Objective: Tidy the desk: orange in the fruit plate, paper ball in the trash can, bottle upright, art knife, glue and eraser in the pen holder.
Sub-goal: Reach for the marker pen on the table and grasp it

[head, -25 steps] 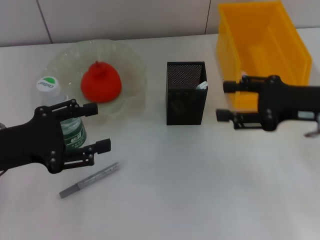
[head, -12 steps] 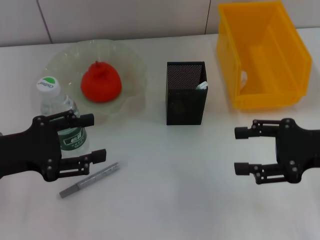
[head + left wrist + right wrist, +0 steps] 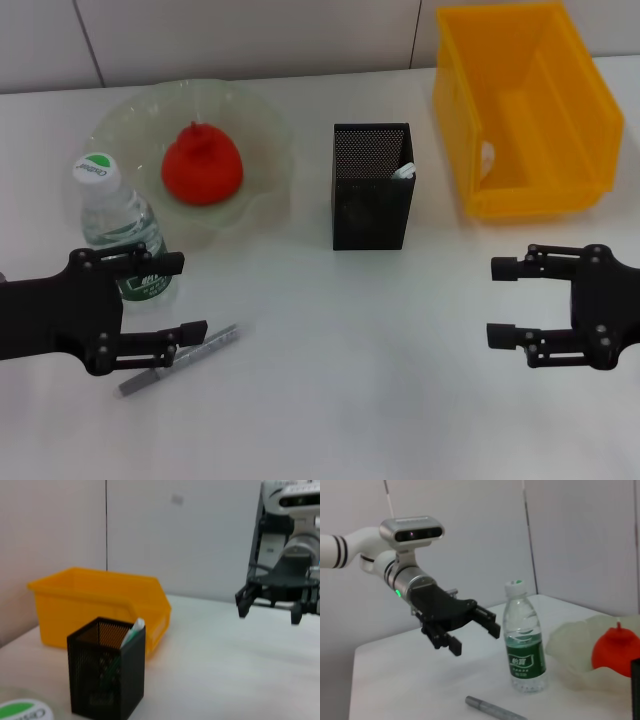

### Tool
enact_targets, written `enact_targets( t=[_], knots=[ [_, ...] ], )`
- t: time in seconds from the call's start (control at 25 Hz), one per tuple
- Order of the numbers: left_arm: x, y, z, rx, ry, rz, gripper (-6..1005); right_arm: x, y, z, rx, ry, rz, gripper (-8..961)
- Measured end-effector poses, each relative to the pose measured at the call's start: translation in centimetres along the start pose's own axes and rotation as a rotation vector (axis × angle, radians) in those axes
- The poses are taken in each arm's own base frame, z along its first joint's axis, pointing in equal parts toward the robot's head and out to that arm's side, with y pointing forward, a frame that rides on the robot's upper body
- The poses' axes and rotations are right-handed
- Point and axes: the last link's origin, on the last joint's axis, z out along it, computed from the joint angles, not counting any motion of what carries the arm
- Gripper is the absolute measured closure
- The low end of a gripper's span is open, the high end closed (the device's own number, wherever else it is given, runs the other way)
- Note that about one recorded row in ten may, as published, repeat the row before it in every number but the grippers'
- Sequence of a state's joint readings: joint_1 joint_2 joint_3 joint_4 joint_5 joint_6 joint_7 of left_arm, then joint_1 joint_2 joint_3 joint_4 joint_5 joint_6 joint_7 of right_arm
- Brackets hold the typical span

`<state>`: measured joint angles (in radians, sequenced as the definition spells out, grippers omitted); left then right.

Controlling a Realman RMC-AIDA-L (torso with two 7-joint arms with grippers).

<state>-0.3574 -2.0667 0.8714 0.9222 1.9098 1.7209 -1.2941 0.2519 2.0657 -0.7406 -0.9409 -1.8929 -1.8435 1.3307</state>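
Head view: red-orange round orange (image 3: pixel 202 165) sits in the translucent pale-green ruffled fruit plate (image 3: pixel 262 135), upper left. Clear plastic bottle (image 3: pixel 120 228) with green label stands upright at centre left, just in front of the plate. Left end effector (image 3: pixel 183 297) — fingers apart, holding nothing — lower left beside a grey pen-like tool (image 3: pixel 180 359) lying on the white table (image 3: pixel 350 380). Right end effector (image 3: pixel 502 302) — fingers apart, empty — lower right. Black mesh pen holder (image 3: pixel 371 186) centre; yellow plastic trash can (image 3: pixel 525 105) upper right.

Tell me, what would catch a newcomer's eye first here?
Probably the bright yellow trash can at the far right, then the red-orange orange sitting in the pale-green fruit plate at far left. Nearer, two black open grippers, left and right, hover over the white desk.
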Motion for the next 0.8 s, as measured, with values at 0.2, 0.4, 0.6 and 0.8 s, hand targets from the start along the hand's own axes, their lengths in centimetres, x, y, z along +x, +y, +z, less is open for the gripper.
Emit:
enact_targets(
  t=[0.2, 0.4, 0.6, 0.8],
  knots=[
    [0.4, -0.2, 0.4, -0.013, -0.057, -0.011, 263, 0.4, -0.2, -0.4, 0.022, -0.011, 0.018, 196],
    [0.8, -0.1, 1.4, -0.037, -0.141, 0.005, 265, 0.8, -0.6, -0.4, 0.054, -0.007, 0.034, 196],
    [1.1, 0.0, 2.4, -0.016, -0.242, 0.0, 266, 1.1, -0.9, -0.3, 0.076, -0.004, 0.045, 197],
    [2.2, 0.2, 3.7, 0.009, -0.334, 0.009, 268, 1.2, -1.0, -0.1, 0.08, -0.008, 0.057, 197]
  ],
)
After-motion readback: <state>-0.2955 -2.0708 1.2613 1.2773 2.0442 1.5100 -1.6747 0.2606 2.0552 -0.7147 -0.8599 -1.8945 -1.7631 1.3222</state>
